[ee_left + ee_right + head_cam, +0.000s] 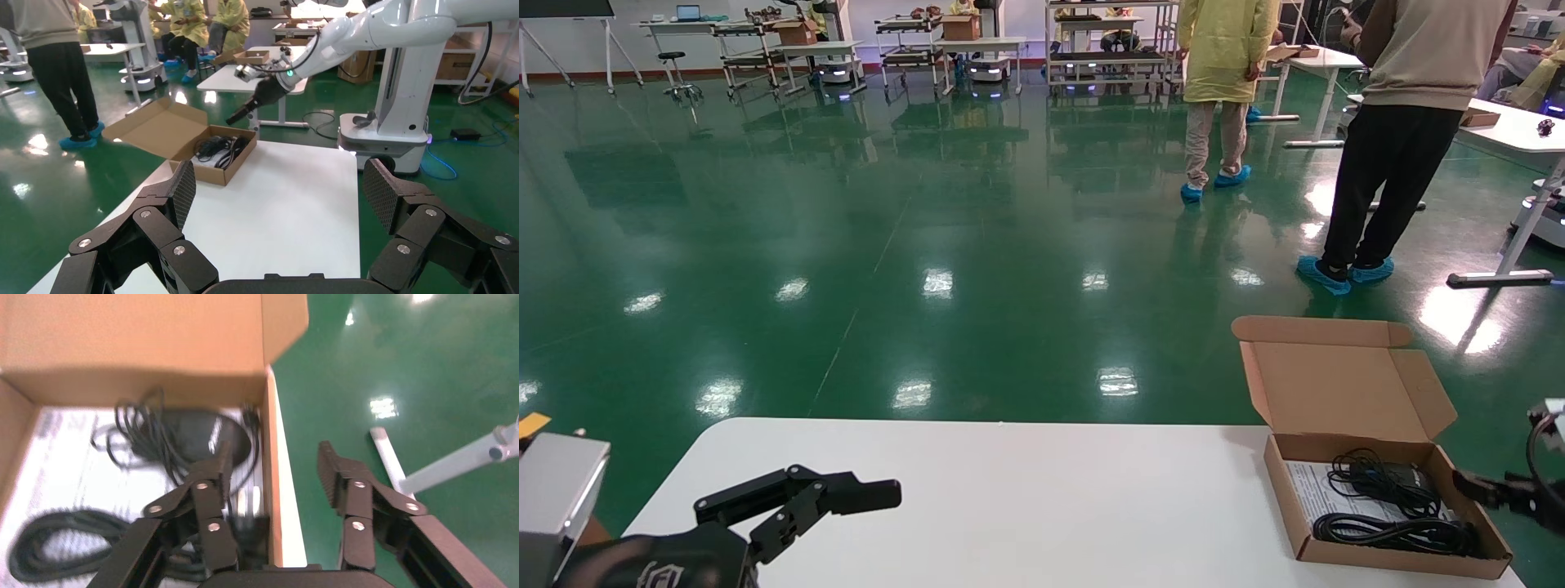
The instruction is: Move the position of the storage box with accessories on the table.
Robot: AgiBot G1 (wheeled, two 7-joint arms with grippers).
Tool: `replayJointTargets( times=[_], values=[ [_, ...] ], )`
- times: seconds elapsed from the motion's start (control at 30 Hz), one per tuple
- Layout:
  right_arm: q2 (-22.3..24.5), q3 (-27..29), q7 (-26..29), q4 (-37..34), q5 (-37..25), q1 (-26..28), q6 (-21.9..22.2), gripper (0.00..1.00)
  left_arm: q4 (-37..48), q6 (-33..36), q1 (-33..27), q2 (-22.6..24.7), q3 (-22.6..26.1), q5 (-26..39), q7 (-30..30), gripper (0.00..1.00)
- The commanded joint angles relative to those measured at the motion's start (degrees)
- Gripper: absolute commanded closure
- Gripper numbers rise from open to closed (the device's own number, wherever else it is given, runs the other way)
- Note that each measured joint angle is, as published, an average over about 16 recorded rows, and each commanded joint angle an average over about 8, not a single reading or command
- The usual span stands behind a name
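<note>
We see the storage box (pixel 1385 490) sitting at the far right end of the white tabletop (pixel 1042 498), its lid (pixel 1340 380) hinged open and leaning back over the far edge. Inside lie the accessories (pixel 1397 506): black coiled cables and a dark adapter resting on a white printed sheet.

Our right gripper (pixel 275 478) is at the box's right side wall, and its fingers (pixel 333 471) are partly open above and just outside that wall, with neither finger inside the box. We cannot tell whether either pad touches the cardboard. In the head view only the tip of this gripper shows at the right edge, just beside the box's right wall.

Our left gripper (pixel 278 190) hovers over the near left part of the tabletop, well apart from the box, with its fingers (pixel 180 193) wide open and holding nothing.

Two people (pixel 1401 131) stand on the floor beyond the tabletop.
</note>
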Motion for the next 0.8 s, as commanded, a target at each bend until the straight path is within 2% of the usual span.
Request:
replayJointTargets(
  times=[0.03,0.37,0.8],
  values=[
    [0.1,0.2,-0.2,0.2,0.3,0.7,-0.1,0.00,0.0,0.0,0.0,0.0,0.0,0.0,0.0,0.00],
    [1.2,2.0,0.3,1.2,2.8,4.1,-2.9,0.00,0.0,0.0,0.0,0.0,0.0,0.0,0.0,0.00],
    [1.2,1.9,0.1,1.7,2.5,3.0,-2.9,0.00,0.0,0.0,0.0,0.0,0.0,0.0,0.0,0.00]
  ],
)
